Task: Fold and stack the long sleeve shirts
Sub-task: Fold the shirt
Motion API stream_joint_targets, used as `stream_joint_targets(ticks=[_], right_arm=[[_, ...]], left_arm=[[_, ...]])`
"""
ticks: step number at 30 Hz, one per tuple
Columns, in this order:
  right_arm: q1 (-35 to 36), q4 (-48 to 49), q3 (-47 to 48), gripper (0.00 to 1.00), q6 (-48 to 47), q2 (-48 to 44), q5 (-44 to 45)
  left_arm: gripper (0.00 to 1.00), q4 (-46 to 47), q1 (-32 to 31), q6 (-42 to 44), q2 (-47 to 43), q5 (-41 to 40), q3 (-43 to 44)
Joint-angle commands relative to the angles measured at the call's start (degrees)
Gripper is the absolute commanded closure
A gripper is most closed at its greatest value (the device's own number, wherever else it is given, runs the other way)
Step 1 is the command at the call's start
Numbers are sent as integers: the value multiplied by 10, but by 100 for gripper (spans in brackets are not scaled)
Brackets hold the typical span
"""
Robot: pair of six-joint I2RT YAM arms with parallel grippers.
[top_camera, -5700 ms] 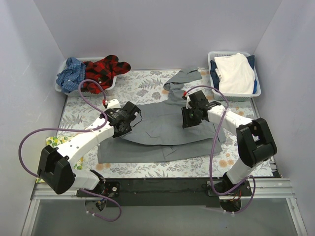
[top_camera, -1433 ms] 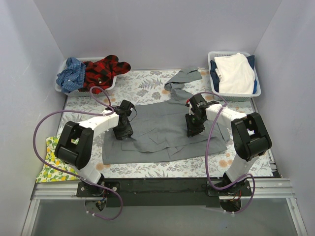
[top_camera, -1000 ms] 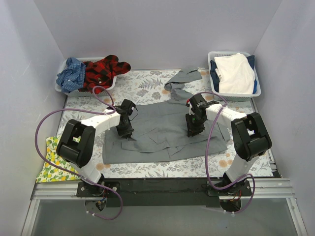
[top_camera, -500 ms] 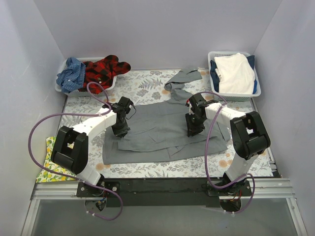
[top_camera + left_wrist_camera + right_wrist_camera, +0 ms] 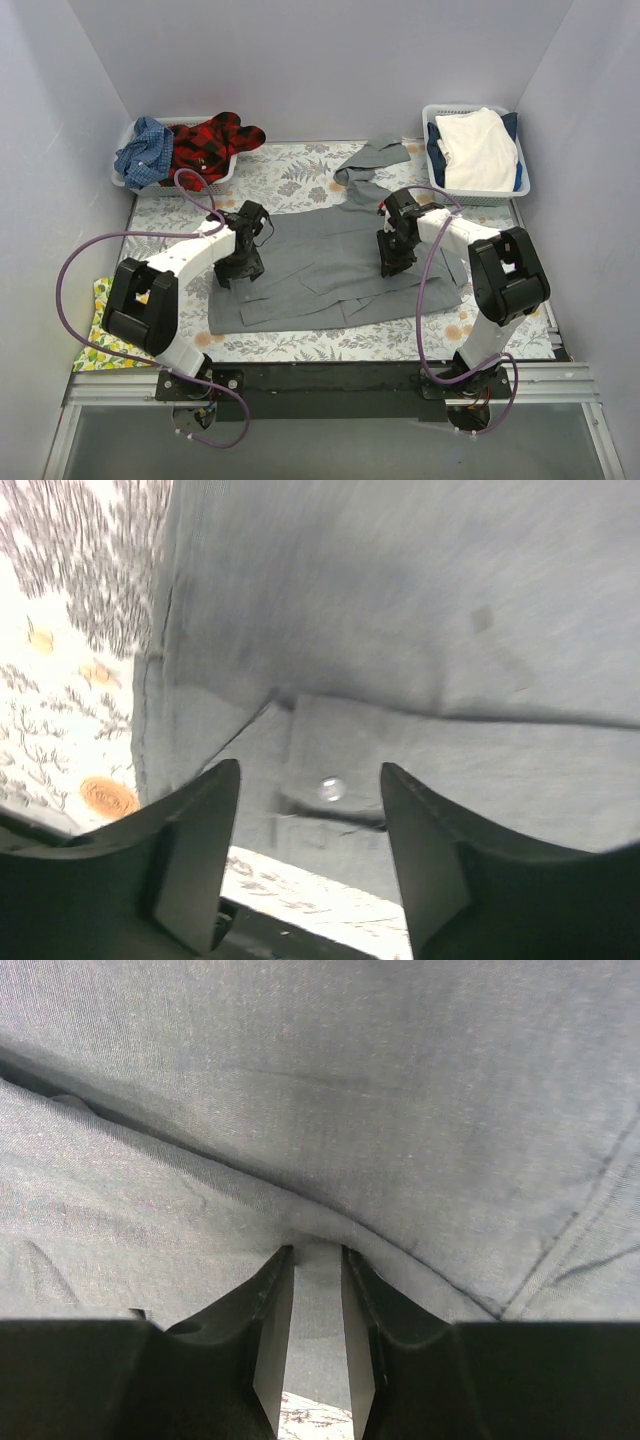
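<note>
The grey shirt (image 5: 320,270) lies spread across the middle of the table with its near part folded over; one sleeve runs up to the back (image 5: 375,155). My left gripper (image 5: 240,270) hovers over its left part, open and empty; the left wrist view shows it (image 5: 308,780) above the grey cloth (image 5: 400,630) and a small button (image 5: 329,789). My right gripper (image 5: 392,262) rests on the shirt's right part; in the right wrist view it (image 5: 317,1257) is slightly open over a fold of the grey cloth (image 5: 350,1080). The red-black plaid shirt (image 5: 210,140) and blue checked shirt (image 5: 143,150) lie in the left basket.
A white basket (image 5: 222,172) stands at the back left. Another white basket (image 5: 520,178) at the back right holds white and dark blue cloth. A yellow lemon-print cloth (image 5: 95,335) lies at the near left. The fern-print table cover (image 5: 290,180) shows around the shirt.
My left gripper has come down lower over the shirt, and the fold under it now lies flatter. The right gripper has stayed in place on the cloth.
</note>
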Motion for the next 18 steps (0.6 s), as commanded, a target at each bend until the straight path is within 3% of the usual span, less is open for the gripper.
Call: stream_joint_targets(ticks=[1, 6, 10, 18], right_arm=[[-5, 16, 33, 62, 0, -45, 42], [-5, 15, 51, 51, -6, -82, 82], [-5, -4, 46, 50, -12, -68, 99], [-8, -3, 5, 52, -4, -34, 69]], left_arm=[[39, 0, 2, 14, 4, -48, 89], [34, 19, 1, 58, -3, 16, 122], [34, 47, -2, 61, 8, 111, 89], [34, 59, -6, 68, 66, 118, 46]])
